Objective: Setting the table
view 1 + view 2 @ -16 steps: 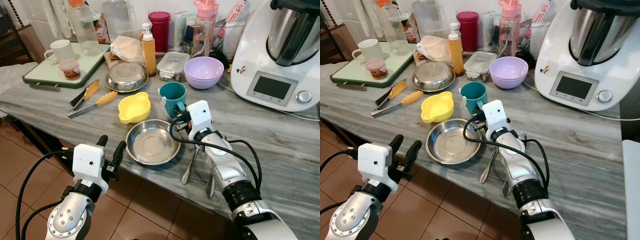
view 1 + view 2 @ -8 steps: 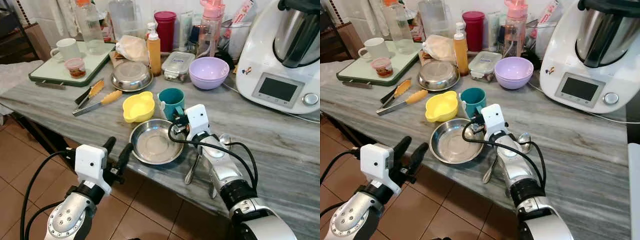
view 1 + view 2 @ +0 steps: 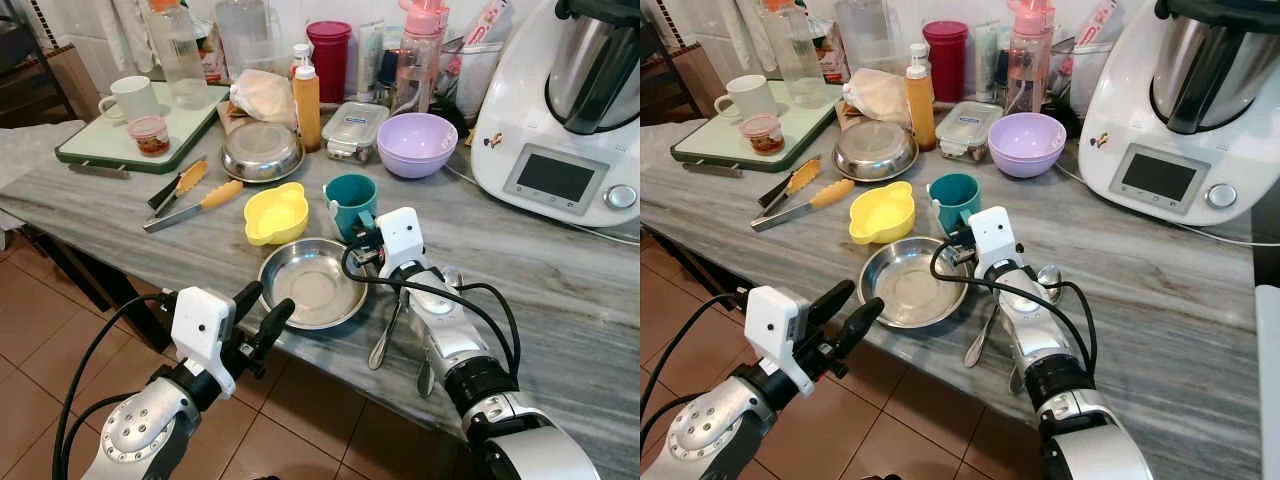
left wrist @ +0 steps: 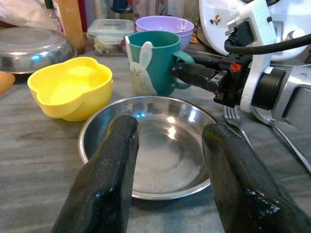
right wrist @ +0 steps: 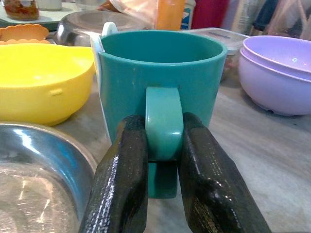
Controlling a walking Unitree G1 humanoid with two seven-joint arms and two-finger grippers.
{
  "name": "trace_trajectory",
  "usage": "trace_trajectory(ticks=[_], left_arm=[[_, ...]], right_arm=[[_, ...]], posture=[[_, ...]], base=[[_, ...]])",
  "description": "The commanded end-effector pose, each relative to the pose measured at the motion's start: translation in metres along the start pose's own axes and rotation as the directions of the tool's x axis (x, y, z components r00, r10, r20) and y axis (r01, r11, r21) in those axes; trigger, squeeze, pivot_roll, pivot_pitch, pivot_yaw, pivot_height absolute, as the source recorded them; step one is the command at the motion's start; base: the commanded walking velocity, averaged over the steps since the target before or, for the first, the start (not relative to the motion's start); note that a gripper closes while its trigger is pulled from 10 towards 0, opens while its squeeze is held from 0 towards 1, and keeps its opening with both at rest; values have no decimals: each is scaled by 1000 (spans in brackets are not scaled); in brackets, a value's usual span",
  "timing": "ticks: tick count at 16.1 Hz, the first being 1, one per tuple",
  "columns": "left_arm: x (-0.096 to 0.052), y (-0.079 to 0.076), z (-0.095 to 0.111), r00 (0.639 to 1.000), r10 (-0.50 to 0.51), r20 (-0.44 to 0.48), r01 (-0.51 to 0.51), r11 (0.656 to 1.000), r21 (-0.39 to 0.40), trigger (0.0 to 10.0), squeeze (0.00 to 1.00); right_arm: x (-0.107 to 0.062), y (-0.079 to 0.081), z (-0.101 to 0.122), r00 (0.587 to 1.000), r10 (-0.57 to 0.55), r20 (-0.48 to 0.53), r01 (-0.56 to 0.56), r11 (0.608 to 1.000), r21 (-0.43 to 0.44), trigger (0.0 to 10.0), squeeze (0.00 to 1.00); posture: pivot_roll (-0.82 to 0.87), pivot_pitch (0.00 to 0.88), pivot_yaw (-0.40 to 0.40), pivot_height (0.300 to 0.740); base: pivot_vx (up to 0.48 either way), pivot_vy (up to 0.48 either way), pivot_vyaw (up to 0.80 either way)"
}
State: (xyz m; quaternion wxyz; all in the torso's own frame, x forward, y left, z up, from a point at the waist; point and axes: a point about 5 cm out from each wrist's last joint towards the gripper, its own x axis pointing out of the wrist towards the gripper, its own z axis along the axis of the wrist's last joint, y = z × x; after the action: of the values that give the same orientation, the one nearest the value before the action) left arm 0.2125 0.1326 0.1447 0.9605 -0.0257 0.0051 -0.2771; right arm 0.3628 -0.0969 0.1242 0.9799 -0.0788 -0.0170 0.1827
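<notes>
A teal mug [image 3: 350,193] with a rabbit figure stands on the marble counter, behind a shallow steel dish [image 3: 312,284]. My right gripper [image 5: 163,145] is shut on the mug's handle, one black finger [image 5: 121,174] on each side; the mug rests upright on the counter. My left gripper [image 3: 265,302] hovers open at the counter's front edge, its fingers [image 4: 114,165] pointing at the near rim of the steel dish without touching it. A yellow bowl [image 3: 277,212] sits left of the mug. A spoon [image 3: 384,335] and a fork [image 3: 424,372] lie under my right forearm.
Behind stand a purple bowl [image 3: 417,143], a lidded container [image 3: 352,128], a steel covered dish [image 3: 262,151], bottles and a white kitchen machine [image 3: 560,120]. Tongs [image 3: 190,205] lie left; a green tray [image 3: 95,150] carries a white mug [image 3: 128,97]. The counter's front edge runs below the dish.
My left arm has moved forward and right, closer to the steel dish. The right gripper stays shut on the mug handle. The camera shifted slightly.
</notes>
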Motion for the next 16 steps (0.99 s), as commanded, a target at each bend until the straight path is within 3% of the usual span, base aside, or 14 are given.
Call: trace_trajectory(ticks=[1, 5, 6, 7, 16], left_arm=[[0, 0, -2, 1000, -14, -17, 14, 1000, -7, 10000, 0], [0, -2, -3, 999, -42, -31, 41, 999, -29, 10000, 0], [0, -1, -3, 998, -47, -33, 46, 999, -28, 10000, 0], [0, -1, -3, 998, -48, -35, 47, 999, -28, 10000, 0], [1, 1, -3, 998, -49, -46, 47, 998, -34, 10000, 0]], right_arm=[[4, -2, 7, 1000, -10, 24, 10, 1000, 0, 10000, 0], [3, -1, 3, 1000, -20, 15, 20, 1000, 5, 10000, 0], [2, 0, 1, 1000, -18, 14, 18, 1000, 5, 10000, 459], [2, 1, 1, 1000, -18, 13, 18, 1000, 4, 10000, 1000], [-2, 3, -5, 1000, -21, 5, 21, 1000, 1, 10000, 1000]], posture=[[-54, 72, 61, 740], [-51, 70, 61, 740], [-51, 70, 62, 740], [-51, 70, 62, 740], [-57, 63, 57, 740]], base=[[0, 0, 0], [0, 0, 0], [0, 0, 0], [0, 0, 0], [0, 0, 0]])
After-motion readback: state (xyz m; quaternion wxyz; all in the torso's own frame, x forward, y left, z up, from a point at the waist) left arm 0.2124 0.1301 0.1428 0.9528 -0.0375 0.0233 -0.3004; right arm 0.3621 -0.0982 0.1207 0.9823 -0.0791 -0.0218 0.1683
